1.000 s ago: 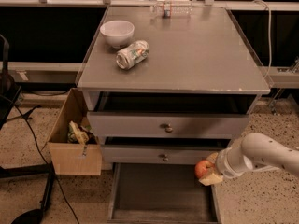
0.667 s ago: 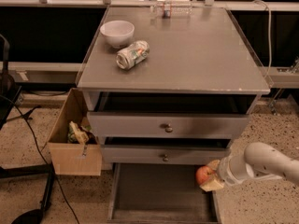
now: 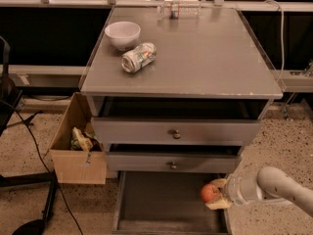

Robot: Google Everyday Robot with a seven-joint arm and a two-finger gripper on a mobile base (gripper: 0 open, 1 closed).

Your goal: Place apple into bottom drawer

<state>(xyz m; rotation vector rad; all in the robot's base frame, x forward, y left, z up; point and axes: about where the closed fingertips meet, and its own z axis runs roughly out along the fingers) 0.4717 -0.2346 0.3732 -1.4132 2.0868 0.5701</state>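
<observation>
The apple (image 3: 210, 193) is small, round and red-orange. It sits between the cream fingers of my gripper (image 3: 216, 194), which is shut on it. The white arm reaches in from the lower right. The apple hangs over the right side of the bottom drawer (image 3: 166, 199), just inside its right wall and a little above the dark floor. The drawer is pulled out as a wide shallow tray below the two knobbed drawer fronts.
A grey cabinet top (image 3: 205, 58) carries a white bowl (image 3: 122, 34) and a crushed can (image 3: 139, 57). Two upper drawers (image 3: 173, 133) stand slightly open. A brown cardboard box (image 3: 78, 146) with rubbish stands at the left. Black cables (image 3: 34, 131) run over the floor.
My gripper with the apple has moved down and a little left, from beside the middle drawer front to over the bottom drawer's right side.
</observation>
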